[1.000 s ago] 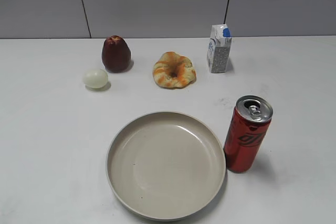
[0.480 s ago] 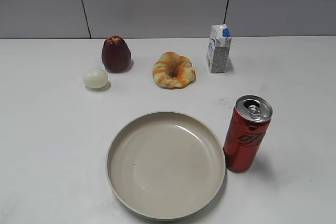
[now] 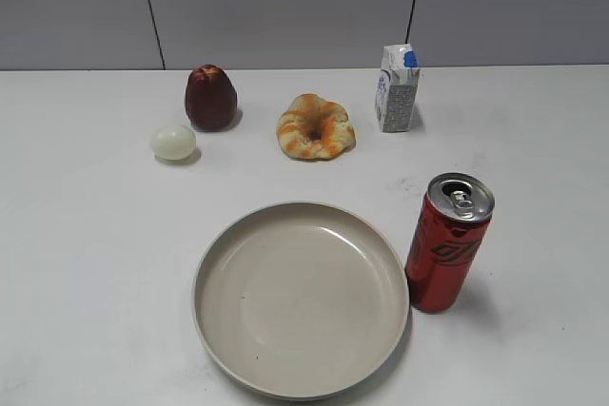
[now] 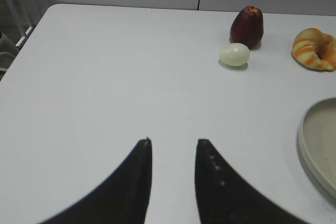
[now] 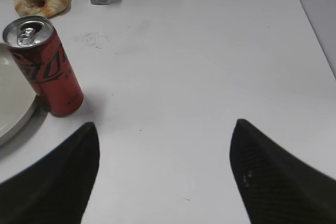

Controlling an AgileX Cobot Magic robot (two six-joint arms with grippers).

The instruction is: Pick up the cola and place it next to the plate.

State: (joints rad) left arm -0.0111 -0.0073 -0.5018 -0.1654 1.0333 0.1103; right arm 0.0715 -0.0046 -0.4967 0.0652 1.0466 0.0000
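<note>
The cola [image 3: 447,244], a tall slim red can with a silver pull-tab top, stands upright on the white table just right of the plate [image 3: 228,330], a large round beige dish. The can also shows in the right wrist view [image 5: 47,66], beside the plate's rim [image 5: 13,121]. My right gripper [image 5: 165,129] is wide open and empty, back from the can and to its right. My left gripper [image 4: 173,142] is open and empty over bare table, left of the plate's rim [image 4: 310,150]. Neither gripper shows in the exterior view.
At the back of the table stand a dark red apple [image 3: 210,98], a white egg [image 3: 172,142], a croissant [image 3: 315,126] and a small milk carton [image 3: 397,88]. The table's left edge [image 4: 21,40] and right edge [image 5: 310,19] show in the wrist views.
</note>
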